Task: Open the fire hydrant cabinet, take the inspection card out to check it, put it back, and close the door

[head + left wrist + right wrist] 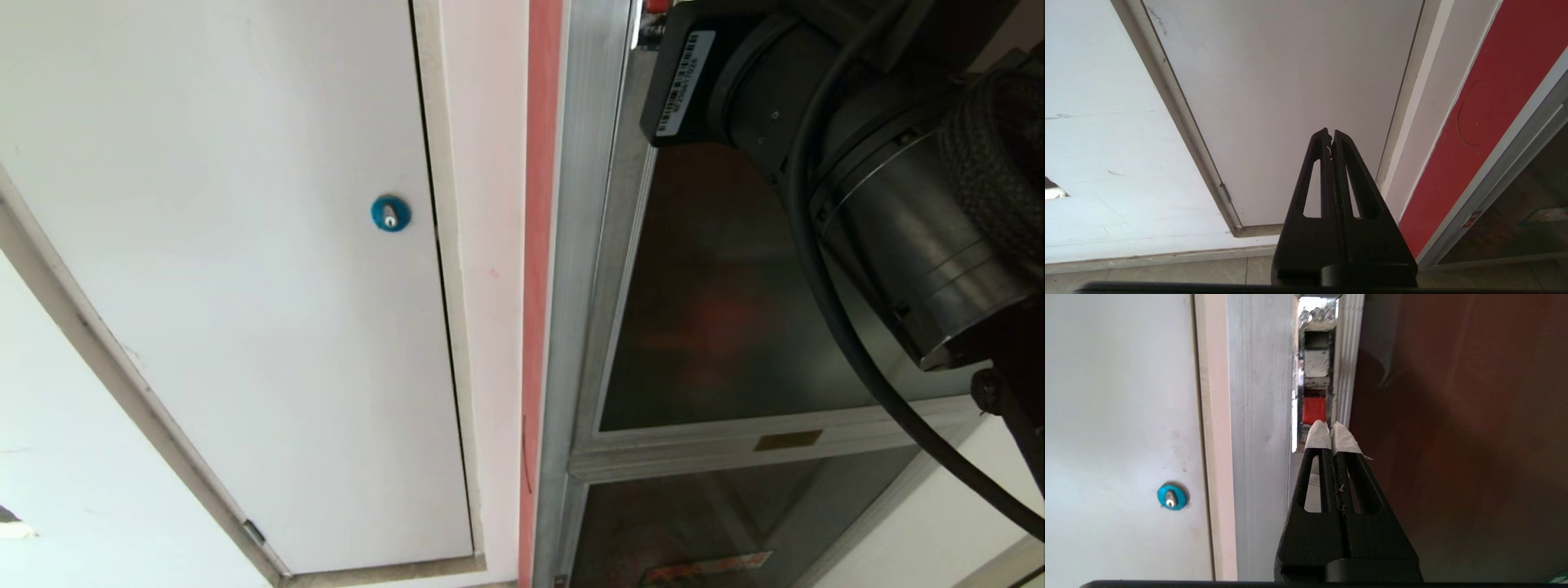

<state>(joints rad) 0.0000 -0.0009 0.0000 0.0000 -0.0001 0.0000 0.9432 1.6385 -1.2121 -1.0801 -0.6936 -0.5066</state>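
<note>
The fire hydrant cabinet's aluminium frame (pixel 571 245) runs down the middle of the head view, with its dark smoky glass door (pixel 718 310) to the right. My right arm (pixel 898 163) reaches in from the upper right. In the right wrist view my right gripper (pixel 1331 426) is shut, empty, its white-taped fingertips (pixel 1318 435) at the lower end of a narrow vertical opening (pixel 1315 375) between the frame (pixel 1257 416) and the door's ribbed edge (pixel 1345 375). Red and pale grey parts show inside that opening. The inspection card is out of view. My left gripper (pixel 1331 134) hangs shut and empty, low by the wall.
A plain white panel door (pixel 245 286) with a blue round lock (pixel 390 213) stands left of the cabinet, past a red strip (pixel 540 245). Below the glass door is a smaller dark panel (pixel 735 506) with a red label (pixel 710 565). Tiled floor (pixel 1167 273) lies under the left gripper.
</note>
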